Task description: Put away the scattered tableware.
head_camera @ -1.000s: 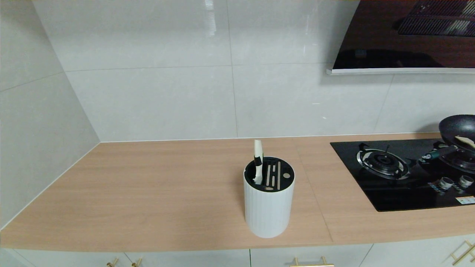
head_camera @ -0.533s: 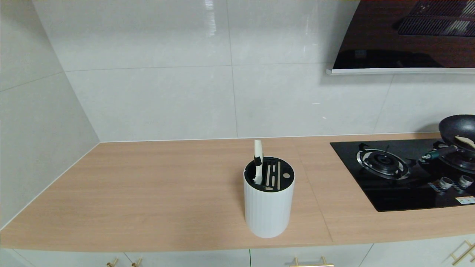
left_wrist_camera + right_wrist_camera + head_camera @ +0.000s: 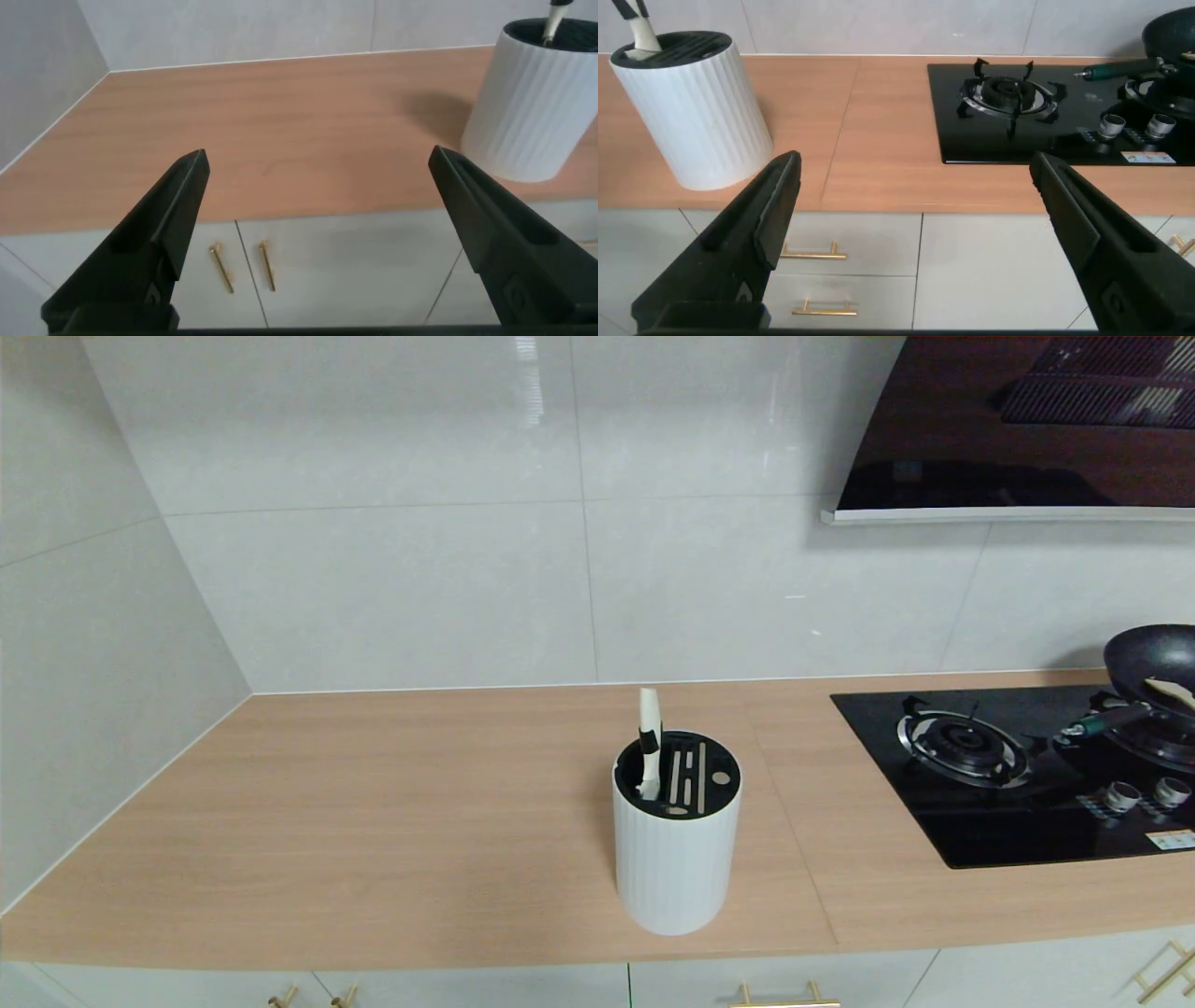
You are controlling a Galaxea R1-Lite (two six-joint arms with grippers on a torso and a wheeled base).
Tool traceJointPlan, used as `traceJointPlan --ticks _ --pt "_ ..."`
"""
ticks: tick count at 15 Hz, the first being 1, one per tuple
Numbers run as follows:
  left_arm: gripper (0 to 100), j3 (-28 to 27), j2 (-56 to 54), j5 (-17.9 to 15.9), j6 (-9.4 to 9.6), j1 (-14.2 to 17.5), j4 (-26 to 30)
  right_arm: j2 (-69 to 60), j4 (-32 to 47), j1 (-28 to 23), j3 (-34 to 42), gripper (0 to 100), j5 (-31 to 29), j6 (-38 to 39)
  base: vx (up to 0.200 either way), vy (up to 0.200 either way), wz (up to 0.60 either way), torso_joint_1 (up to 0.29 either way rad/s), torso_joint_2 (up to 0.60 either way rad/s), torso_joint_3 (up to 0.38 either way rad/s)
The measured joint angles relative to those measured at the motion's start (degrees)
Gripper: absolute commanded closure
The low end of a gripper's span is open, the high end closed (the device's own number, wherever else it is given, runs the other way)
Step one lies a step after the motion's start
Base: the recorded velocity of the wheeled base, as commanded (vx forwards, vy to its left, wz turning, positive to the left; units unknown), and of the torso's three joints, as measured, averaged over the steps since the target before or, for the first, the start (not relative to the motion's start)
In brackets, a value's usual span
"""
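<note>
Well, we have one container to speak of: a white ribbed knife block (image 3: 676,859) standing upright on the wooden countertop (image 3: 373,803), near its front edge. Its black top (image 3: 695,775) is cut into slots and a round hole. One utensil (image 3: 650,723) stands in the slot on the robot's left side, its cream handle with a black band sticking up above the rim (we cannot tell what kind of utensil it is, as its working end is hidden inside). The other slots look pale and unfilled.

To the right, well apart from the block, lies a black gas hob (image 3: 1008,803). A dark pan (image 3: 1144,658) sits on its far right burner with something pale (image 3: 1172,691) resting in it.

From the left wrist view we see the left gripper (image 3: 318,161) with its fingers spread wide, held in front of the counter's edge above white cabinet doors with gold pulls (image 3: 266,264), and the block off to one side. From the right wrist view the right gripper (image 3: 917,164) is likewise spread apart and grasps nothing, with the block and the hob's burner and knobs (image 3: 1130,123) beyond it.
</note>
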Motion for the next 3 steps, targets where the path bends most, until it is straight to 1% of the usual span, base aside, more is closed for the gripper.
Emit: traceJointPlan --ticks 1,3 --pt "0 0.0 0.0 0.02 -0.77 0.0 -0.02 0.0 0.0 0.0 0.0 0 0.01 0.0 0.0 0.0 0.0 0.0 0.0 0.0" --pt "0 0.0 0.0 0.11 -1.02 0.02 -0.05 0.0 0.05 0.02 0.0 0 0.01 0.0 0.0 0.0 0.0 0.0 0.0 0.0"
